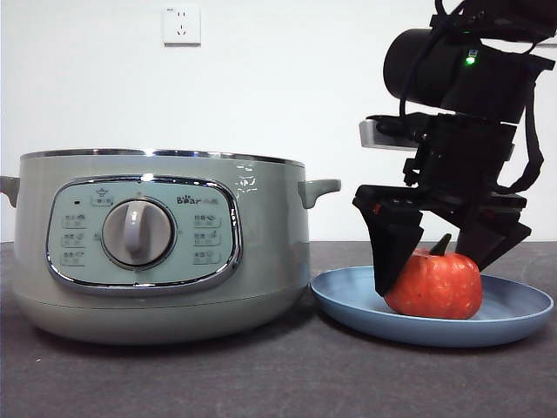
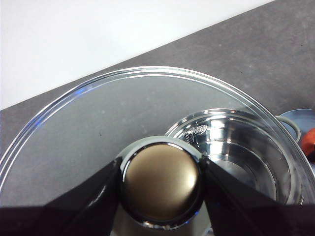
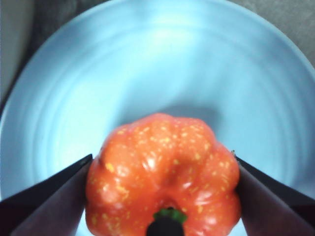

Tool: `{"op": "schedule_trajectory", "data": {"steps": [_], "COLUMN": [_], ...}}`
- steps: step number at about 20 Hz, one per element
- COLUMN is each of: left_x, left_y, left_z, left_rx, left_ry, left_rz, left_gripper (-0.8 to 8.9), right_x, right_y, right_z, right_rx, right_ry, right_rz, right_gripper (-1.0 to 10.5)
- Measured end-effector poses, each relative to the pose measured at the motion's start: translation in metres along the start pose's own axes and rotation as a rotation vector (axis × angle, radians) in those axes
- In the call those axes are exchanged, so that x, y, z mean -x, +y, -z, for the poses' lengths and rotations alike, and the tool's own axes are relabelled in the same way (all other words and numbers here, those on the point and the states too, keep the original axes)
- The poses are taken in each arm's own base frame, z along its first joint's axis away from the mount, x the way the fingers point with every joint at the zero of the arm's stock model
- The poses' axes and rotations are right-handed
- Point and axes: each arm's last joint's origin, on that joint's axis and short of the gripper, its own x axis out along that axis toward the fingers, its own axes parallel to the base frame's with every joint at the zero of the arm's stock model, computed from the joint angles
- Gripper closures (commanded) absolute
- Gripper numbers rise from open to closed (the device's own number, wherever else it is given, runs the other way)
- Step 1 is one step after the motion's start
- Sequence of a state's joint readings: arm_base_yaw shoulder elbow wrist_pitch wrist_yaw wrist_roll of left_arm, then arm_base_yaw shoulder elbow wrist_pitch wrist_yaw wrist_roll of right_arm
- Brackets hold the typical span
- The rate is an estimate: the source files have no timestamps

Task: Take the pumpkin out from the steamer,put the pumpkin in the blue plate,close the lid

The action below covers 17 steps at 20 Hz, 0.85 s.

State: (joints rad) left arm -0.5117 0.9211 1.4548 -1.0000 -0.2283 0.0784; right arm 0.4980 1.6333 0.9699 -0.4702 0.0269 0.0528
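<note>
The pumpkin (image 1: 435, 287) rests on the blue plate (image 1: 518, 315), to the right of the steamer (image 1: 157, 248). My right gripper (image 1: 433, 277) comes down from above with a jaw against each side of the pumpkin (image 3: 165, 179), over the plate (image 3: 162, 64). The steamer stands open with no lid on it. My left gripper (image 2: 161, 169) is shut on the knob of the glass lid (image 2: 93, 128) and holds it in the air, out of the front view. Through the glass I see the steamer's shiny inside (image 2: 236, 147), empty.
A white wall with a socket (image 1: 181, 24) stands behind the dark grey table (image 1: 287, 383). The plate's rim (image 2: 295, 118) and a bit of the pumpkin (image 2: 310, 140) show past the lid in the left wrist view.
</note>
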Motion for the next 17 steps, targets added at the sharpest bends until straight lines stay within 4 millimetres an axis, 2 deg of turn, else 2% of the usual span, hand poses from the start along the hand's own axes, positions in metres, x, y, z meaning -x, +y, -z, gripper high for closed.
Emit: {"op": "schedule_trajectory", "data": {"steps": [2,8,10,13,17], "left_x": [-0.003,-0.019,-0.025,-0.035,-0.056], "left_y": [-0.001,-0.005,-0.006,-0.01,-0.018], "left_z": [-0.001,-0.006,-0.007,-0.01,-0.015], "left_rx": [-0.001,-0.006,-0.008,-0.009,-0.007], "left_ry": [0.004,0.024,0.036,0.039,0.038], "left_rz": [0.001,0.022,0.033,0.091,0.193], "left_gripper": [8.22,8.22,8.22,8.22,8.22], "right_x": [0.0,0.005,0.025,0.07,0.129], "right_y": [0.0,-0.001,-0.001,-0.002,-0.004], "right_z": [0.0,0.0,-0.002,-0.004,0.006], "right_rx": [0.0,-0.015,-0.025,-0.037,-0.052], "right_ry": [0.0,-0.005,-0.069,-0.221,-0.419], "right_rz": [0.002,0.001,-0.004,-0.014,-0.029], "right_gripper": [3.9,3.8,3.8,3.8,3.8]}}
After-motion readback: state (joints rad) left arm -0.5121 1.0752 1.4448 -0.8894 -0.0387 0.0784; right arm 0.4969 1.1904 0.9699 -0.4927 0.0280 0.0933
